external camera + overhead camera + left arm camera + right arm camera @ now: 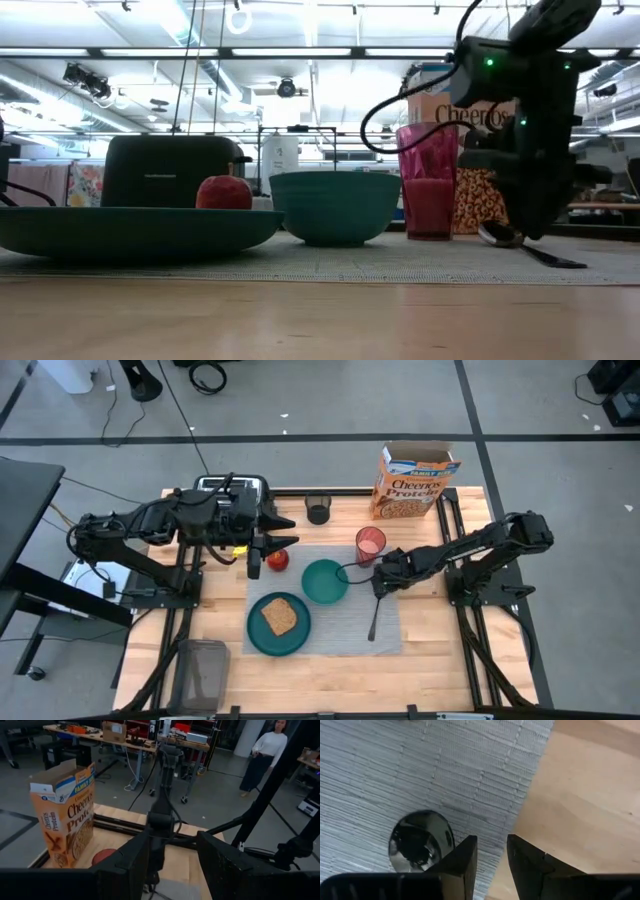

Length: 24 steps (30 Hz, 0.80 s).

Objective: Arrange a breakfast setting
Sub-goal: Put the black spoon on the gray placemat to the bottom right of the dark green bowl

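High view looks down on a pale wooden bench (430, 660) with a grey ribbed rectangular placemat (345, 628) of woven texture lying flat at its middle. On the mat sit a teal round plate (262, 640), smooth and glazed, carrying a brown toast slice (279, 617), and beside it a smaller teal bowl (323, 581) with a rounded wall. A translucent pink cup (370, 545), faceted in the low view, stands upright at the mat's far edge, just beside the bowl. A glossy red apple (278, 559) rests near the mat's far left corner. An orange-yellow Cheerios box (410, 484) of cardboard, its top flaps open, stands upright at the far side of the bench, and a black two-slot toaster (232, 487) and a small black cup (318, 510) stand along the same far edge.

A polished metal spoon (373, 618) lies on the mat's right part, its shiny oval bowl (420, 841) mirror-like against the ribbed weave. The right claw (381, 586) hangs right over the spoon's bowl end, its 2 dark fingers a little apart and gripping nothing; the spoon bowl lies just beside one fingertip (462, 857), near the mat's right edge.

The left claw (256, 552) hovers high above the bench, fingers partly spread and empty.
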Motion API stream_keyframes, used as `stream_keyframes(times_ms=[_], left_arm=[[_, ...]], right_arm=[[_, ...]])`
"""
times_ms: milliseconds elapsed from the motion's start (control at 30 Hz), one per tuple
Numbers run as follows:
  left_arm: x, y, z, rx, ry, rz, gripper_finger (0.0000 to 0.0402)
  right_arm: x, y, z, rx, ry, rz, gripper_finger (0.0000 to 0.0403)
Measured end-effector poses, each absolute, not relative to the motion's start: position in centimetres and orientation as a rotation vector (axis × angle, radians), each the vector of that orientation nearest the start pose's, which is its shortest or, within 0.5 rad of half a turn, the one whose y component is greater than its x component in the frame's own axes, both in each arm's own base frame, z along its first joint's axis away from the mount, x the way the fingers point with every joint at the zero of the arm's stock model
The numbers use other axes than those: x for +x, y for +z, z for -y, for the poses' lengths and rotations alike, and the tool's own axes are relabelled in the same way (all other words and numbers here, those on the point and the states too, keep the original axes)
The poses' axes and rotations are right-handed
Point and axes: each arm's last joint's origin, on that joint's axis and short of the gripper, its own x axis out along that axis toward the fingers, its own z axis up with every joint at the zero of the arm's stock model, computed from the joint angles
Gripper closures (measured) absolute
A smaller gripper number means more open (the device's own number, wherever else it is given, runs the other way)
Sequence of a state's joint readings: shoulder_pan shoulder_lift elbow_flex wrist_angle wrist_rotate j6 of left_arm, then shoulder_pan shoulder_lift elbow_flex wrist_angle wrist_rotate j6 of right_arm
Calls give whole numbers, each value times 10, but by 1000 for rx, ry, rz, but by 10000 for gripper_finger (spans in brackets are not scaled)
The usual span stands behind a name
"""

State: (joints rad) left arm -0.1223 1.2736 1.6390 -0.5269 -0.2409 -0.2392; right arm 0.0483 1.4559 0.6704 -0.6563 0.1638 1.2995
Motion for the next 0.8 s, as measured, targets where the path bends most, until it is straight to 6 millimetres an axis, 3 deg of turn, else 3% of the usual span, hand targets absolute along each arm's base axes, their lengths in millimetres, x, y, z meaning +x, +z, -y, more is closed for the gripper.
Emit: stream_keyframes(times_ms=[800], left_arm=[[243, 482, 24, -217, 135, -169, 230]], right_arm=[[227, 149, 3, 927, -904, -1013, 289]])
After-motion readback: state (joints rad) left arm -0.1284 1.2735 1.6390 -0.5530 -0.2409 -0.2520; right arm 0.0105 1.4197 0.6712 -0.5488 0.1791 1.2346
